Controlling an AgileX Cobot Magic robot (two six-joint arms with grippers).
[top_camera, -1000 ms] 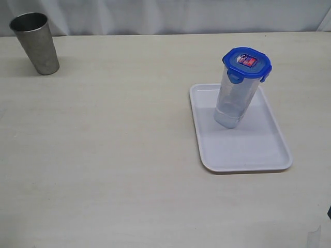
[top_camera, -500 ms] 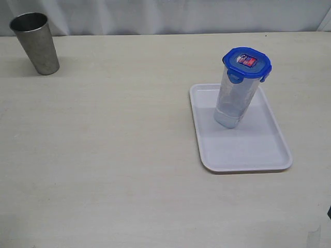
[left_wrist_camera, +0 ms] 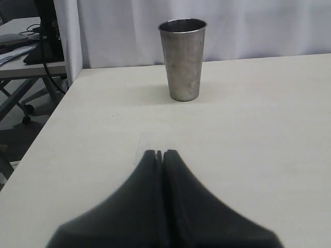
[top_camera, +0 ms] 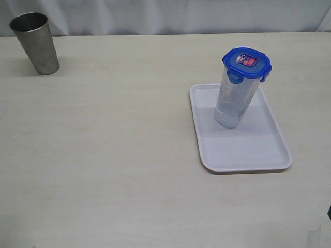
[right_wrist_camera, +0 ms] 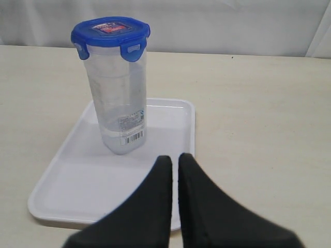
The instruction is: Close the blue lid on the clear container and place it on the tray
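left gripper: jaws together, holding nothing, low over table, facing cup | right gripper: jaws closed, holding nothing, pointing at tray | container: upright on tray's far half, apart from both grippers | lid: on container, flaps seemingly latched, far side unseen

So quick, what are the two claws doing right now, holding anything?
Left gripper: closed, holding nothing.
Right gripper: closed, holding nothing; the clear container stands free on the tray.
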